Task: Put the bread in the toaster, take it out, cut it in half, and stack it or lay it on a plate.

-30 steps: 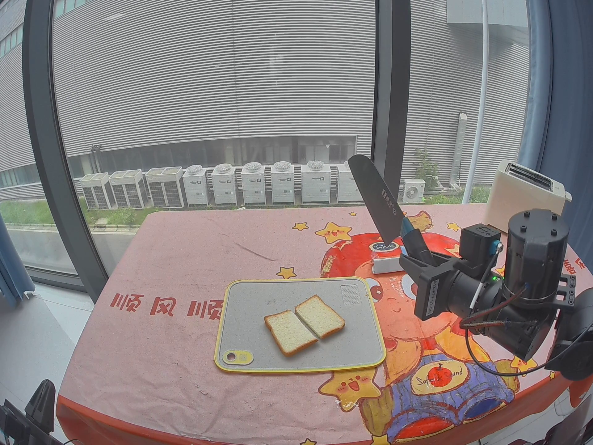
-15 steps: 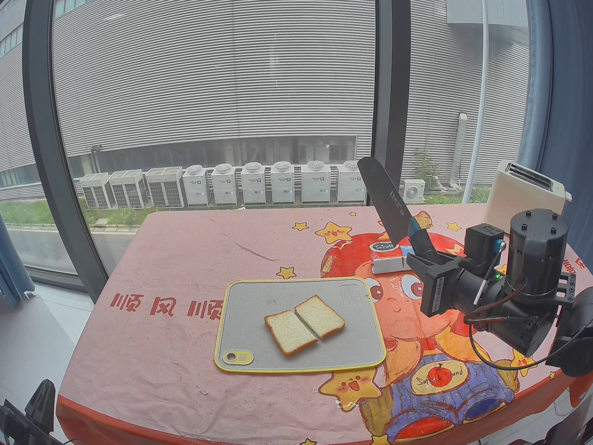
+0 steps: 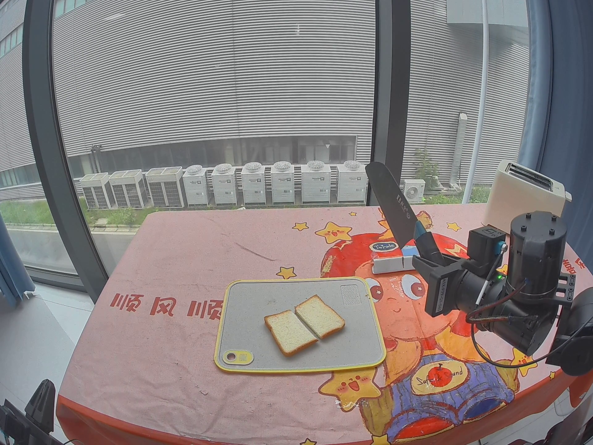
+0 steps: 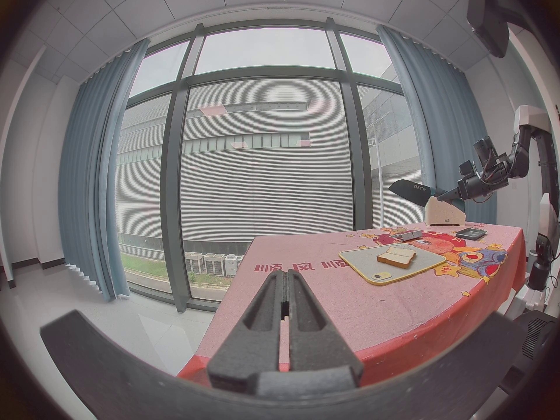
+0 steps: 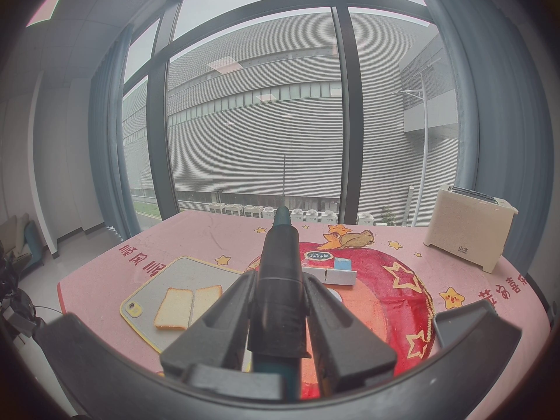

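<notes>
Right pincer (image 5: 279,287) is clamped tight on the dark handle of a knife (image 3: 392,202), the two fingers pressed against either side of the grip. It hangs above the right part of the counter (image 3: 185,261), and the broad dark blade tilts upward and away towards the window. Just below the blade's heel a small white and blue block (image 3: 389,259) lies on the pink printed cloth. Left pincer (image 4: 286,275) sits off the counter's left side, well apart from the work, with its two dark fingers pressed together. Near the middle of the counter lies a grey cutting board (image 3: 247,298) with a yellow rim, and on it the bread rests in two halves, the left half (image 3: 290,332) and the right half (image 3: 319,316), flat and side by side with their cut edges touching or nearly so. At the far right corner stands the cream toaster (image 3: 525,196), upright, its slots facing up; what is inside them cannot be made out. A small dark tray (image 4: 469,233) sits on the cloth just beside the toaster, on its near side.
</notes>
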Tool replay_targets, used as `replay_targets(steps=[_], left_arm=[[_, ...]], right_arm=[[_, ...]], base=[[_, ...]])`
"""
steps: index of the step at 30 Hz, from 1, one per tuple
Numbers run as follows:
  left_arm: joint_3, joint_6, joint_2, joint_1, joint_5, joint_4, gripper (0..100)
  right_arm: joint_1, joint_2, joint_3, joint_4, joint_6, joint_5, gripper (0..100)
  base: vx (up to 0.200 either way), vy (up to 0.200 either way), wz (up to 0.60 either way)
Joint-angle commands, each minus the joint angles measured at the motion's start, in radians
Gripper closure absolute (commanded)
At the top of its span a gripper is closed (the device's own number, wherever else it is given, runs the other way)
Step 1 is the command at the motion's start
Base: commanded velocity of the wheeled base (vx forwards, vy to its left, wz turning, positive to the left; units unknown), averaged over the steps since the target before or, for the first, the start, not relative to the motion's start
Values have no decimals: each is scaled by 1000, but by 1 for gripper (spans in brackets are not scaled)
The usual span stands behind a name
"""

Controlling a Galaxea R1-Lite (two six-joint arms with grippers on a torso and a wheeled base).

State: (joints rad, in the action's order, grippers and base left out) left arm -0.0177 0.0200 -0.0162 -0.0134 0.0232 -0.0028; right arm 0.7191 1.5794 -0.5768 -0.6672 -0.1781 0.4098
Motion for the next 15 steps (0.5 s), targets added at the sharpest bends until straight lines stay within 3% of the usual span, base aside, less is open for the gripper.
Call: replay_targets(steps=[1,8,15], left_arm=[[18,0,16,0,0,0,100],[18,0,16,0,0,0,100],[18,0,16,0,0,0,100]], right_arm=[[-1,-4,-2,0,3,-3,100],[-41,-12,2,-2,-4,-19,100],[-27,-21,15,0,-3,-17,100]], base=[[0,0,0],[0,0,0],[0,0,0]])
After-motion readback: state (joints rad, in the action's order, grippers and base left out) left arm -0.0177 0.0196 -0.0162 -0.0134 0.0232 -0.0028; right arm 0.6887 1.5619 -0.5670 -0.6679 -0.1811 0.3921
